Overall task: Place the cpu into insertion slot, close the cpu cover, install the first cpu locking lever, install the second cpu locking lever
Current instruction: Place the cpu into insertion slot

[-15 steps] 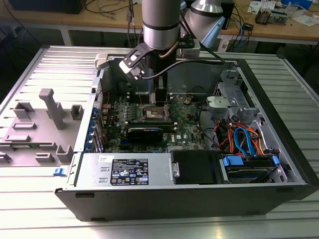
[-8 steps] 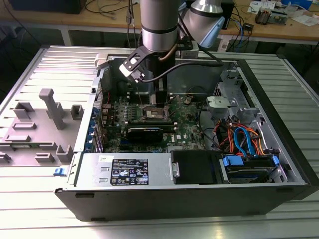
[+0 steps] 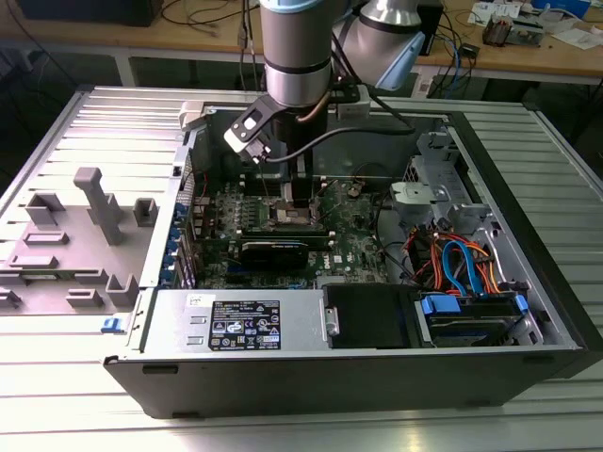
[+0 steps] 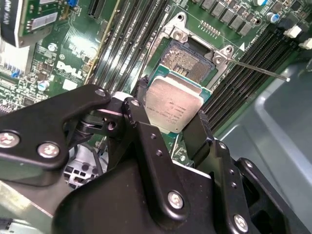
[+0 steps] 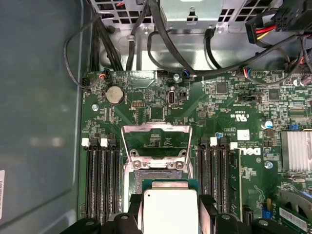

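Presently, in the exterior view, from its left to its right:
- grey moulded fixture (image 3: 89,221): on the ribbed table (image 3: 57,395), beside the case, well apart from the work.
- open computer case (image 3: 377,377): lying on its side, with the green circuit board (image 3: 349,250) exposed.
- arm (image 3: 297,47): hangs over the board's middle, with the gripper (image 3: 287,193) low above the socket area.
- orange and blue cables (image 3: 462,264): toward the view's right, apart from the arm.

Detail, wrist views:
- gripper (image 4: 171,117): the two black fingers (image 4: 139,122) are closed part-way onto the cpu (image 4: 173,102), pinching it by opposite edges; nothing else is held.
- cpu: a small flat square with a dull silver lid, faint print and a thin green border. It is held lid up, roughly level, just over the near edge of the insertion slot (image 4: 187,58); whether they touch cannot be told.
- insertion slot (image 5: 158,176): a dark square of contacts in a silver rim, empty, between banks of black memory slots (image 5: 102,180).
- cpu cover (image 5: 156,141): swung up and back, leaving the socket uncovered.
- locking lever (image 4: 258,68): a thin rod, unlatched, angled outward.

Step in hand, as judged: seating the cpu. Done well, this means holding the chip square to the rim, keeping it level, and lowering it straight without sliding it across the contacts. The grip is let go only once the chip lies flat.
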`<state>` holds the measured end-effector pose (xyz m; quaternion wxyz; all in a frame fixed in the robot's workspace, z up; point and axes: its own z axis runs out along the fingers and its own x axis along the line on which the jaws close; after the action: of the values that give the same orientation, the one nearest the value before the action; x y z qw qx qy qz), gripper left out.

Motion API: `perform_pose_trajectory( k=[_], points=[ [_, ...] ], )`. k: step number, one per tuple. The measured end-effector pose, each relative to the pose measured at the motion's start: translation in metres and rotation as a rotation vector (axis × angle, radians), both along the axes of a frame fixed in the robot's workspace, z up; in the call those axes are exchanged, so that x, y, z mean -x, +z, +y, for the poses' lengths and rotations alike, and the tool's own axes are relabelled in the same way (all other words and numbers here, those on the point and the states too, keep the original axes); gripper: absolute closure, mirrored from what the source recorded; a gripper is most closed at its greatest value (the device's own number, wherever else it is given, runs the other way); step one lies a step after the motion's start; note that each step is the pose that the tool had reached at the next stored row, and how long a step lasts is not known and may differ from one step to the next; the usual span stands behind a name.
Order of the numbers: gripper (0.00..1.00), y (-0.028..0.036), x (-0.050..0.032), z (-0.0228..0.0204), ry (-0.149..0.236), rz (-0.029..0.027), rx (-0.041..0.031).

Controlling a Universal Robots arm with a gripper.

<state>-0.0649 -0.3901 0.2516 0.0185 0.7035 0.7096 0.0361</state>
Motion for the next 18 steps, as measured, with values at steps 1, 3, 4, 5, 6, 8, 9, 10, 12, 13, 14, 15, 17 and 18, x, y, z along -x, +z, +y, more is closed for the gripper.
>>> perform_pose_trajectory(
  k=[1, 3, 4, 5, 6, 8, 9, 10, 12, 13, 14, 15, 17, 18],
  points=[
    [0.46, -0.0011, 0.0001, 0.0003, 0.000, 0.0000, -0.0002],
    [0.46, -0.0043, 0.0005, 0.0009, 0.000, 0.0000, -0.0007],
    [0.46, -0.0069, 0.0006, 0.0015, 0.000, -0.0001, -0.0008],
    [0.46, -0.0096, 0.0007, 0.0027, 0.000, -0.0002, -0.0009],
    [0.46, -0.0122, 0.0006, 0.0038, 0.000, -0.0002, -0.0009],
    [0.46, -0.0170, 0.0007, 0.0052, 0.000, -0.0002, -0.0008],
    [0.46, -0.0193, 0.0009, 0.0059, 0.000, -0.0002, -0.0009],
    [0.46, -0.0208, 0.0011, 0.0061, 0.000, -0.0002, -0.0008],
    [0.46, -0.0248, 0.0017, 0.0064, 0.000, -0.0003, -0.0008],
    [0.46, -0.0261, 0.0017, 0.0065, 0.000, -0.0003, -0.0009],
    [0.46, -0.0292, 0.0022, 0.0070, 0.000, -0.0004, -0.0011],
    [0.46, -0.0312, 0.0024, 0.0077, 0.008, -0.0003, -0.0011],
    [0.46, -0.0337, 0.0032, 0.0087, 0.018, -0.0003, -0.0011],
    [0.46, -0.0346, 0.0035, 0.0090, 0.018, -0.0003, -0.0011]
  ],
)
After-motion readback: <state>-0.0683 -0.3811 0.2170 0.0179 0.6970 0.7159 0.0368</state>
